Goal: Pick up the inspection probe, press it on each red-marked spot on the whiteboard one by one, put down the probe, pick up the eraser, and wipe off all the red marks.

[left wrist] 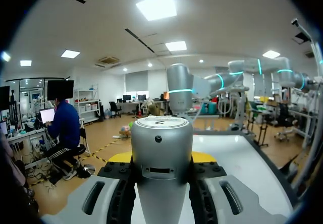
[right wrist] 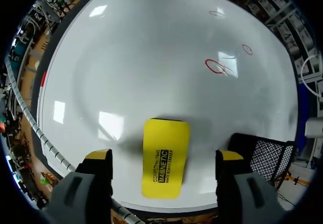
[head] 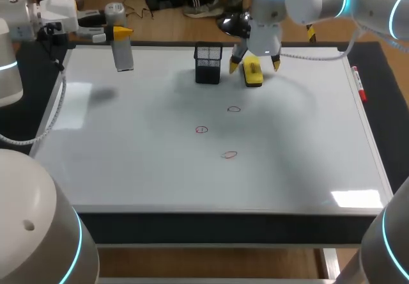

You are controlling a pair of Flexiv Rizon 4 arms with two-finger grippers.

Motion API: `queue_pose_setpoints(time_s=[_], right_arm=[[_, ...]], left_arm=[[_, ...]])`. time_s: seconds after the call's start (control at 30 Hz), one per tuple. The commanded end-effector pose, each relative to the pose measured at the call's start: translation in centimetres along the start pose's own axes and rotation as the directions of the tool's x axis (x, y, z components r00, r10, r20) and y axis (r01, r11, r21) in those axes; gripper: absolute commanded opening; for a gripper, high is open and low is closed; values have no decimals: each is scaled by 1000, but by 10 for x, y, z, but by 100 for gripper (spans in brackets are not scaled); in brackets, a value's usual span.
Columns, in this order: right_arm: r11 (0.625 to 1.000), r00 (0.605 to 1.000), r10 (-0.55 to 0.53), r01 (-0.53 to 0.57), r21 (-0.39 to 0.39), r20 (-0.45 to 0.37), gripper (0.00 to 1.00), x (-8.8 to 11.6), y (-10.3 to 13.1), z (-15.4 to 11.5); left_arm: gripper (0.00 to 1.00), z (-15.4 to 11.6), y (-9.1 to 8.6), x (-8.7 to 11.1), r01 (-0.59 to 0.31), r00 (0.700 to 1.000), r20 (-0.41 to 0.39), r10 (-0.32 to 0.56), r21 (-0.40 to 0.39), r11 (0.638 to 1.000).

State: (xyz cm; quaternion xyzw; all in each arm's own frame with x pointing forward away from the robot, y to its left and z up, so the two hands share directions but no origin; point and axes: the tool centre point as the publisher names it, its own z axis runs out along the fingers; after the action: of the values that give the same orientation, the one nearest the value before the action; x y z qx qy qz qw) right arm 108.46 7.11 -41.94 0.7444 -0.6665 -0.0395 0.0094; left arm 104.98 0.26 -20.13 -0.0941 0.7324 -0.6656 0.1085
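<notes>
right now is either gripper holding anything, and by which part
The left gripper holds the inspection probe around the middle of its silver body. The right gripper, open astride the eraser, holds nothing.

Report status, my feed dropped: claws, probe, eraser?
Left claw shut on probe, raised. Right claw open astride eraser. Red marks unwiped. Mesh holder beside eraser.

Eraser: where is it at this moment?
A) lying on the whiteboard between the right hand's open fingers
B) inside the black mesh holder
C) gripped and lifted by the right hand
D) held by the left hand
A: the yellow eraser lies flat on the whiteboard, the right hand has its fingers spread to either side without touching it, and the left hand holds the inspection probe.
</notes>
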Motion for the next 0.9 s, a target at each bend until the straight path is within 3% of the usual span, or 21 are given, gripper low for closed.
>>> queue_pose_setpoints(time_s=[0.03, 0.37, 0.57, 0.77, 0.9], right_arm=[[1000, 1000, -7, 7, -4, -3, 0, 0, -2, -1], [997, 999, 53, -52, 60, -9, 0, 13, 0, -24], [975, 979, 204, -203, 94, -5, 0, 35, 0, -43], [916, 921, 388, -388, 100, 24, 0, 67, 4, -56], [847, 851, 524, -525, 85, 34, 0, 88, 13, -60]], left_arm=[[0, 0, 0, 1, -2, 1000, 1, 2, 1, 1000], [0, 0, 0, 1, -2, 1000, 1, 2, 1, 1000], [0, 0, 0, 1, -2, 1000, 1, 2, 1, 1000], [0, 0, 0, 1, -2, 1000, 1, 2, 1, 1000], [0, 0, 0, 1, -2, 1000, 1, 2, 1, 1000]])
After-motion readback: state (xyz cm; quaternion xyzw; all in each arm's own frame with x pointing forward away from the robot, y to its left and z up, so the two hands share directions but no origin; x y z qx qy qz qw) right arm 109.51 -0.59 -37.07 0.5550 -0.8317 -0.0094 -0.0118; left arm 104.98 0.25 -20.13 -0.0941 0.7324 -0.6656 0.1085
